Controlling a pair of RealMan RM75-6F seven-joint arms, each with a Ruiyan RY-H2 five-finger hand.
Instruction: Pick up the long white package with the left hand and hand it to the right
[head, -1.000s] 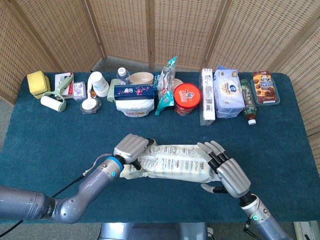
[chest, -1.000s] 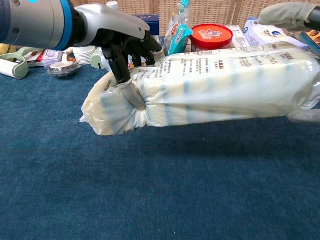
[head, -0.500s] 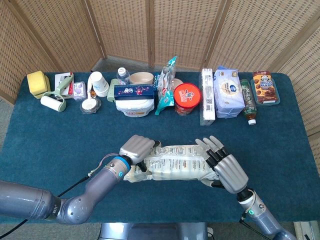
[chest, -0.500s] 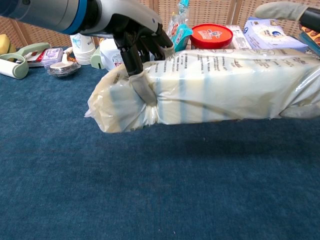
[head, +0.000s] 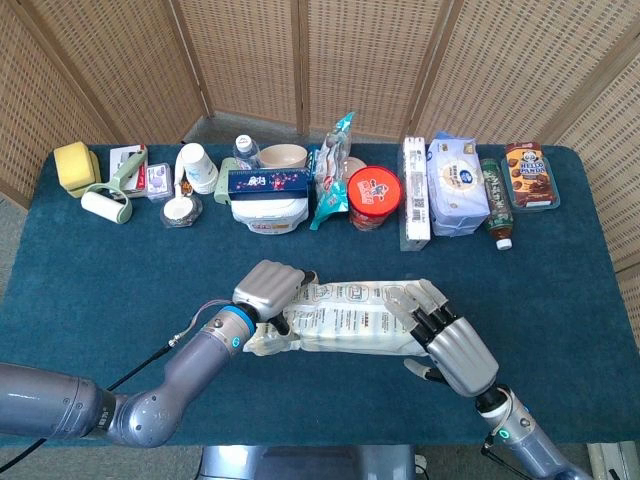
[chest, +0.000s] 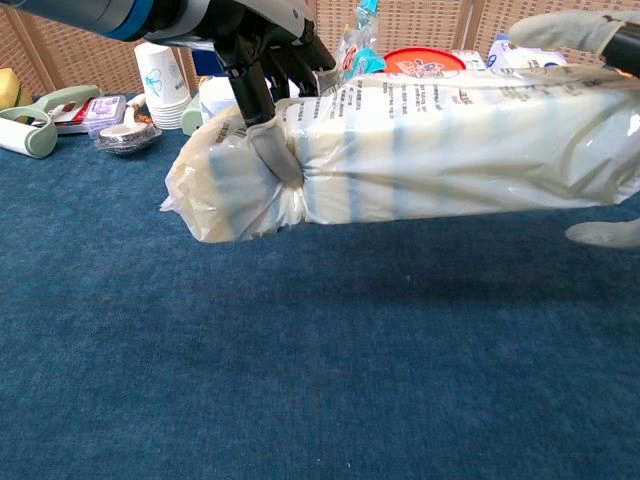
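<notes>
The long white package (head: 345, 320) hangs level above the blue table (head: 120, 260), near its front edge. My left hand (head: 268, 290) grips the package's left end, fingers over the top and thumb (chest: 268, 152) pressed into the wrapper. The chest view shows the package (chest: 430, 150) clear of the cloth, with its shadow beneath. My right hand (head: 455, 345) is at the package's right end, its fingers (chest: 575, 28) lying over the top. The right thumb (chest: 605, 233) sits below the package with a gap between them.
A row of goods lines the table's far edge: a lint roller (head: 105, 205), paper cups (head: 198, 165), a dark blue box (head: 270, 182), a red-lidded tub (head: 374, 195), a wipes pack (head: 455, 185), a green bottle (head: 496, 205) and a biscuit box (head: 530, 175).
The package has risen a little and shifted slightly left in my left hand. My right thumb, which touched the underside half a second ago, now hangs apart below it.
</notes>
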